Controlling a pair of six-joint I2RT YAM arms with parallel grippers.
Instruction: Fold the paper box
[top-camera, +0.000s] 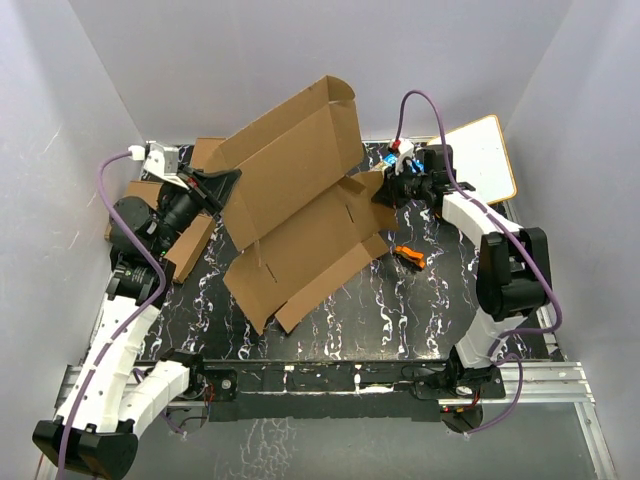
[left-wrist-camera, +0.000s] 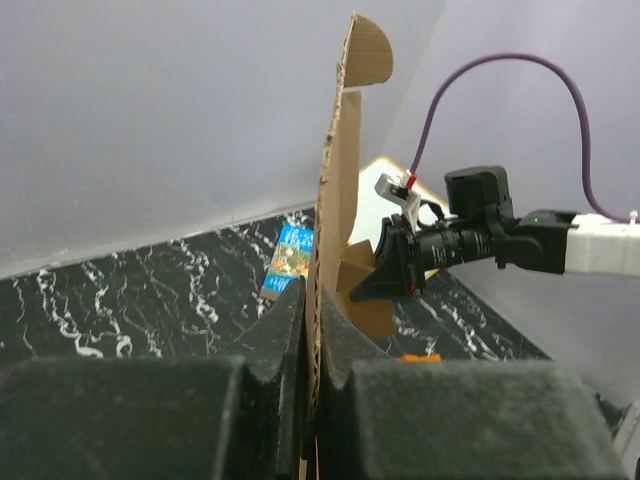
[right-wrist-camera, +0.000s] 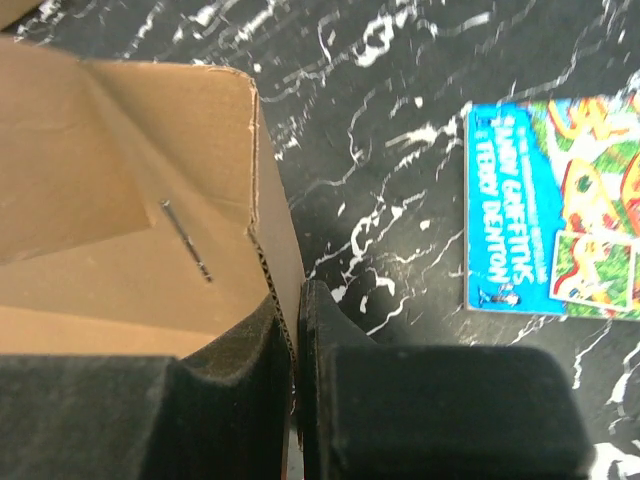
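The paper box, a half-raised cardboard sheet, sits at the centre of the black marbled table, held between both arms. The left gripper has its fingers pressed together on the sheet's 9 o'clock edge. The right gripper pinches a short side wall at the 3 o'clock edge, its pads tight against the corrugated rim.

Seen from above, the main creases run from about 8 o'clock to 2 o'clock. The big far panel tilts up toward 12 o'clock and the lower panels lie flat toward 6 o'clock. Each arm holds one end of that line, so neither is clearly nearer. Any further folding looks likely to hinge on the crease between the two grips.

The raised panel hides much of the scene. In the left wrist view it stands edge-on, so its face cannot be read. The blue book lies just beside the right fingers but is almost lost under that gripper from above. The smaller cardboard boxes at 9 o'clock are partly covered by the left arm. An orange object near 4 o'clock is too small to identify. Whether any tabs are seated in their slots cannot be told.
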